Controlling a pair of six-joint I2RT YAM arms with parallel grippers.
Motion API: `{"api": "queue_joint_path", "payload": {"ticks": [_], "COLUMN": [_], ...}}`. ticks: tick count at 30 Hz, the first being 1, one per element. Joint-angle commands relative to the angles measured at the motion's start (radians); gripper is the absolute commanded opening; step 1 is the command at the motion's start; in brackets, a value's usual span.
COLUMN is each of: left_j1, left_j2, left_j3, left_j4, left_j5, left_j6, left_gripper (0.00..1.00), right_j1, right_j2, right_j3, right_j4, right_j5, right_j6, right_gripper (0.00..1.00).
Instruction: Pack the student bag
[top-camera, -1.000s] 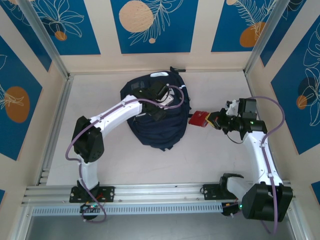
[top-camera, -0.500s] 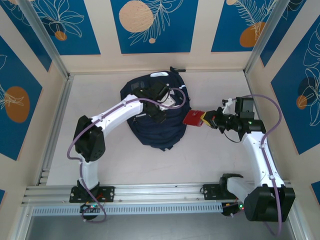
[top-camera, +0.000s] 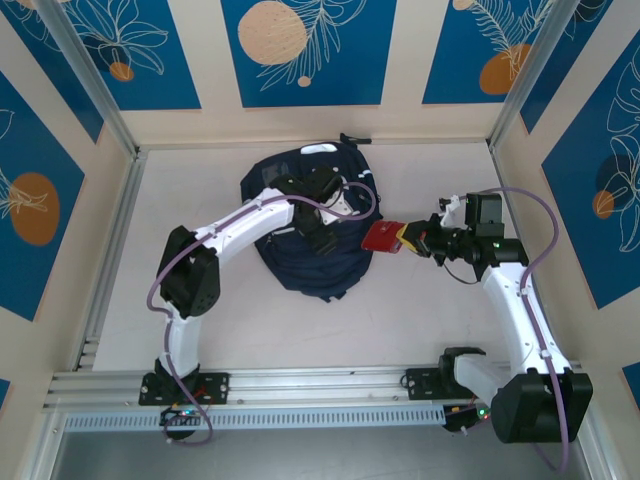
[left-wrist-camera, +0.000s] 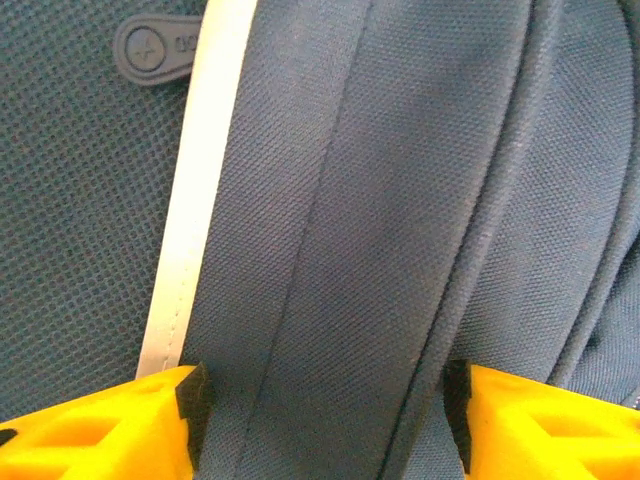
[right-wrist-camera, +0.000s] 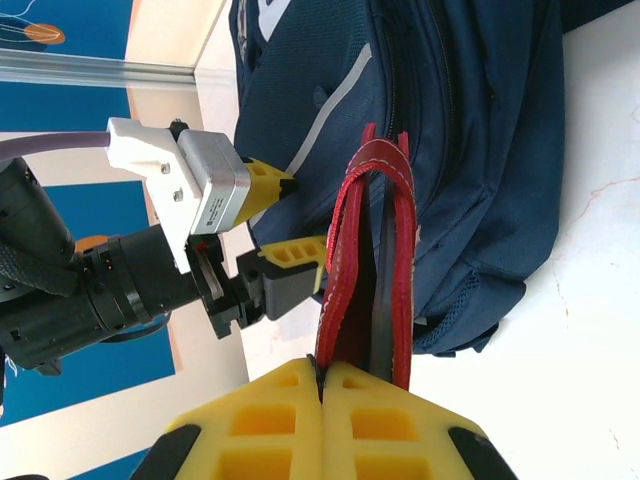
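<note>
The student bag (top-camera: 300, 268) is a dark navy backpack lying in the middle of the table, with a white stripe (left-wrist-camera: 195, 210) and a round rubber patch. My left gripper (top-camera: 318, 236) hovers low over its top, open, the yellow fingers (left-wrist-camera: 120, 425) straddling a fold of the bag's fabric (left-wrist-camera: 400, 200). My right gripper (top-camera: 413, 238) is shut on a flat red pouch (top-camera: 382, 237) with a dark inside. It holds the pouch (right-wrist-camera: 365, 260) edge-on at the bag's right side, close to the left gripper (right-wrist-camera: 290, 215).
Walls with blue and cream panels enclose the table on three sides. A metal rail (top-camera: 300, 385) runs along the near edge by the arm bases. Bare white tabletop (top-camera: 440, 310) lies to the right of and in front of the bag.
My right gripper has carried the red pouch leftward, up to the bag's right edge. The left gripper's fingers have spread wider over the bag and its arm has shifted slightly.
</note>
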Motion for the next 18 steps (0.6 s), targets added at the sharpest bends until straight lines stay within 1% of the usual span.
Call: {"api": "queue_joint_path", "payload": {"ticks": [1, 3, 7, 12, 15, 18], "left_j1": [0.011, 0.015, 0.033, 0.045, 0.045, 0.046], "left_j2": [0.002, -0.003, -0.003, -0.012, -0.011, -0.023], "left_j3": [0.053, 0.075, 0.146, 0.151, 0.142, 0.147], "left_j4": [-0.022, -0.035, -0.11, -0.113, -0.09, -0.051], "left_j5": [-0.037, -0.043, -0.048, -0.079, -0.069, -0.064], "left_j6": [0.023, 0.027, 0.048, 0.055, 0.044, 0.008], "left_gripper": [0.54, 0.5, 0.42, 0.33, 0.22, 0.12], "right_j1": [0.009, 0.011, 0.016, 0.027, 0.045, 0.078], "right_j2": [0.004, 0.004, 0.006, 0.009, 0.015, 0.026], "right_j3": [0.027, 0.029, 0.033, 0.032, 0.026, 0.014], "right_j4": [0.009, 0.009, 0.011, 0.018, 0.037, 0.095], "right_j5": [-0.006, -0.006, -0.005, -0.002, -0.002, -0.024], "right_j6": [0.015, 0.016, 0.019, 0.024, 0.039, 0.081], "right_gripper": [0.0, 0.0, 0.0, 0.0, 0.0, 0.0]}}
